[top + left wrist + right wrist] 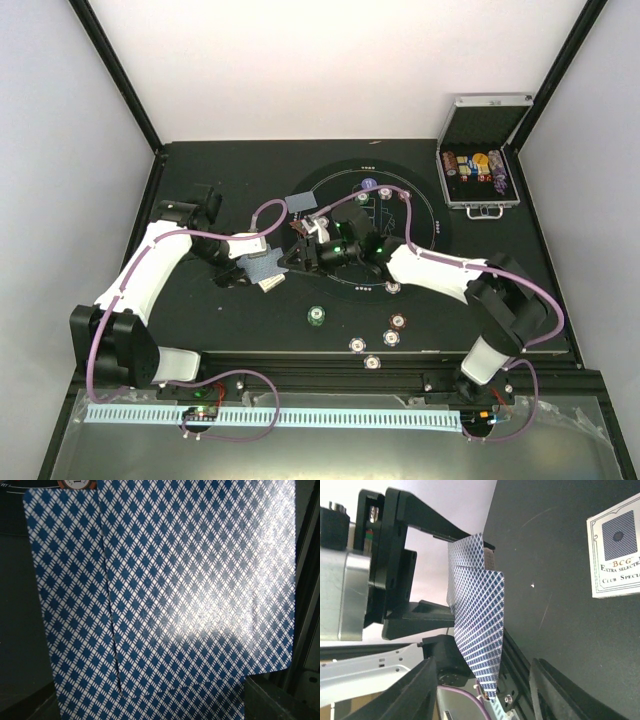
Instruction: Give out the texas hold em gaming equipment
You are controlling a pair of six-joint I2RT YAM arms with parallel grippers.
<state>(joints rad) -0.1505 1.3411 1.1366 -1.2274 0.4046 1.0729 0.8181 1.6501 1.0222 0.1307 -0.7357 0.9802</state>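
Left tool: clamped shut on a small fan of playing cards, held just left of the worktop's middle, at about 9 o'clock of the printed ring.
Playing cards: blue diamond-lattice backs, overlapped with their edges stepped. They fill the left wrist view.
Right tool: fingers stand well apart and grip nothing. It faces the left tool, and the fan's lower corner hangs between its fingers. I cannot tell whether the corner touches them.
Green chip: flat on the worktop at 6 o'clock, outside the ring.
Red-brown chip: lies close to a whitish chip, toward 3 o'clock of the green chip.
Purple-white chips: two lie near the worktop's near edge at 6 o'clock, and one sits on the ring's near rim.
Far chips: a few sit on the ring at 12 o'clock.
Card pack: lies flat at the ring's outer edge at 10 o'clock, printed face up.
Silver case: stands at 2 o'clock in the far right corner, lid up, with chip rolls inside.
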